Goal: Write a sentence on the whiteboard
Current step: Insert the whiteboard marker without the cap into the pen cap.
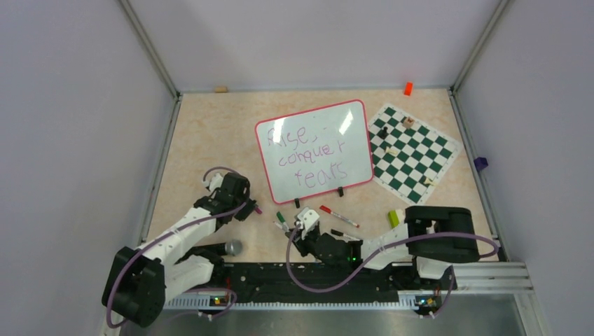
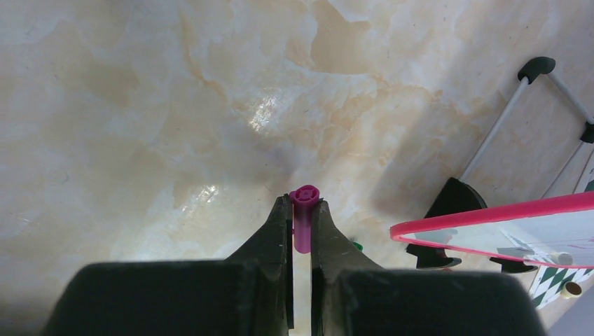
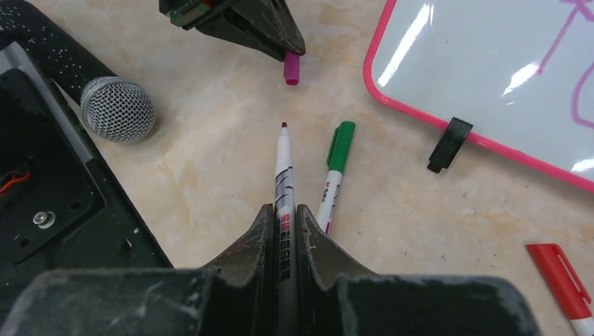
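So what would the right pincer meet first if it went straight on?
Probably the purple cap held in the left pincer: the right pincer's marker aims almost at it, though heights are hard to judge.

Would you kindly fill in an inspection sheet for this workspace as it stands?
Surface: beige marbled table, glossy.
Job's things: whiteboard propped on black feet; purple sentence in three lines.
Clutter: chess mat with pieces, green pen, red pen, microphone.
Grippers: left claw shut on purple cap; right claw shut on uncapped pen.
Cables: purple cables, loosely looped.
Surroundings: grey walls; orange block at back edge.
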